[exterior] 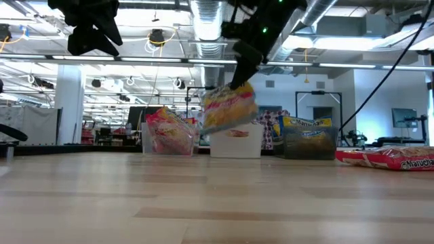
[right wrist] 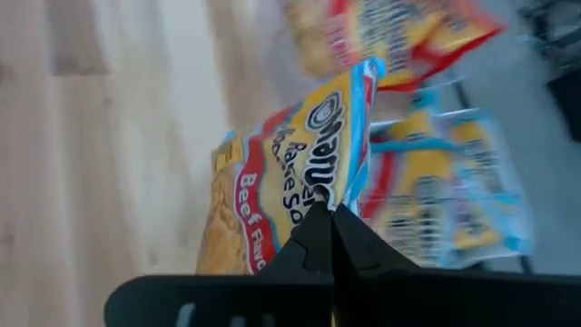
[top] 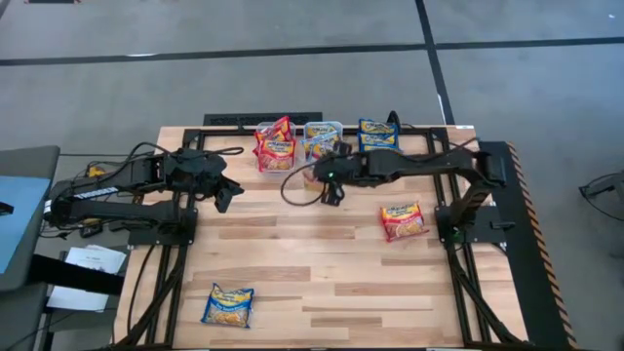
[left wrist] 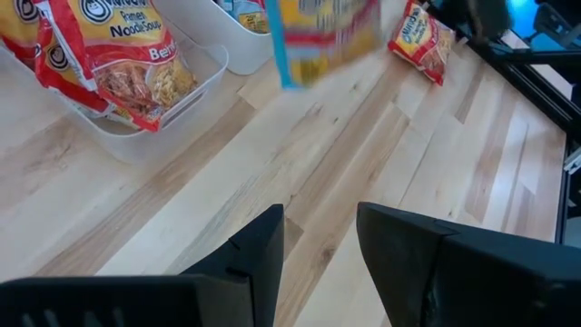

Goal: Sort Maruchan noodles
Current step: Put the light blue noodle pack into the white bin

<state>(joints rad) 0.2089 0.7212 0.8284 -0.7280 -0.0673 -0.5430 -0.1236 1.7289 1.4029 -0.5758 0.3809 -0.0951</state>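
We see a blue packet (top: 227, 305) near the front edge and a red packet (top: 402, 220) mid-table. Our right gripper (right wrist: 329, 211) pinches a hanging packet (exterior: 229, 108); we should carry it squarely over the white bin (exterior: 236, 144) before letting go. Our left gripper (left wrist: 320, 238) waits, fingers apart, empty.

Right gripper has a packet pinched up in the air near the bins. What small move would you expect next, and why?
Probably a short carry over the middle white bin, then release. The right gripper is shut on a light blue-edged packet, hanging above the table just in front of the bin row. The clear bin beside it holds red packets, so that one looks wrong for this print. The left gripper waits open nearby.
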